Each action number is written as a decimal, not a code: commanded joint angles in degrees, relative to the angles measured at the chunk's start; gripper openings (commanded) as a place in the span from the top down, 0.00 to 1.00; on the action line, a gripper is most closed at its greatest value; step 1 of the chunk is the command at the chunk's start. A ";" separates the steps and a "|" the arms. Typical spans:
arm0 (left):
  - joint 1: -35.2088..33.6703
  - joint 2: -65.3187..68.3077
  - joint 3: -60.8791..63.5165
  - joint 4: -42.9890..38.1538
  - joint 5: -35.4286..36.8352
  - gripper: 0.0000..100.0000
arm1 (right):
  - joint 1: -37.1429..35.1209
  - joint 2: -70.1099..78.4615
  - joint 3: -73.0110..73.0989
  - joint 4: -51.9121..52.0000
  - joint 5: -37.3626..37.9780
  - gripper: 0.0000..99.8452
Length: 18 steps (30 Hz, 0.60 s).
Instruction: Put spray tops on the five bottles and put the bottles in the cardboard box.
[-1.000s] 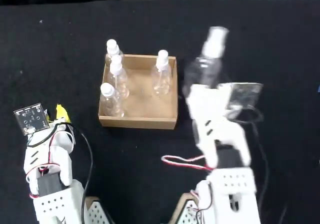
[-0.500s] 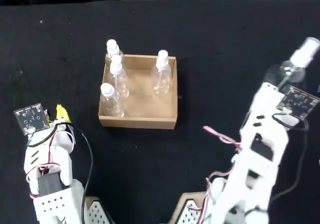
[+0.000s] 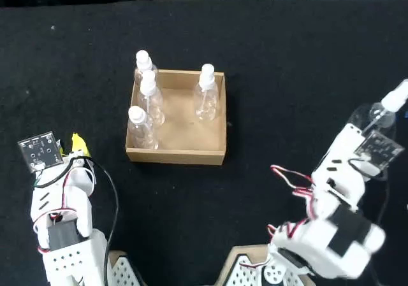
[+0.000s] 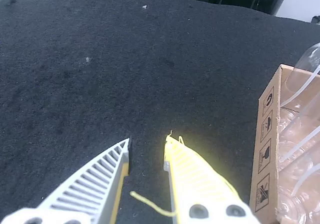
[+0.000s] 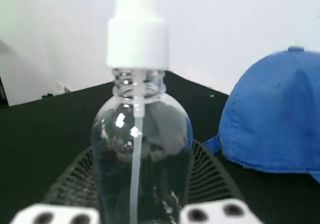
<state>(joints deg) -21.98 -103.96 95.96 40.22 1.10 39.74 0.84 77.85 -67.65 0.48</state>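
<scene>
A cardboard box [image 3: 178, 152] stands left of the table's middle with several clear bottles in it, each with a white spray top [image 3: 207, 73]. The box's side [image 4: 267, 149] appears in the left wrist view. My right gripper [image 3: 376, 121] is at the far right edge, shut on a clear bottle [image 5: 141, 154] with a white spray top [image 5: 137, 37] on its neck. The same bottle [image 3: 373, 114] shows in the high view. My left gripper [image 4: 146, 151] hovers low over the black mat, left of the box, fingers slightly apart and holding nothing.
A blue cap [image 5: 272, 116] lies on the table beyond the held bottle. The black mat [image 3: 274, 57] is bare between box and right arm. Red and white wires [image 3: 290, 178] trail from the right arm.
The right arm swung from beside the box out to the table's right edge, carrying the bottle. The left arm stayed put.
</scene>
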 commanded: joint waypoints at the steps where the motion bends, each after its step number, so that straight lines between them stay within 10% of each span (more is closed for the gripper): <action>1: -0.57 -0.62 1.36 0.35 0.18 0.89 | 0.97 5.76 -1.80 -9.85 0.53 0.99; 18: -0.57 -0.62 1.36 0.35 0.18 0.89 | 0.97 33.01 -5.14 -32.44 0.53 0.99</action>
<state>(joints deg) -21.98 -103.96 95.96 40.22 1.10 40.00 32.40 74.59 -95.60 0.48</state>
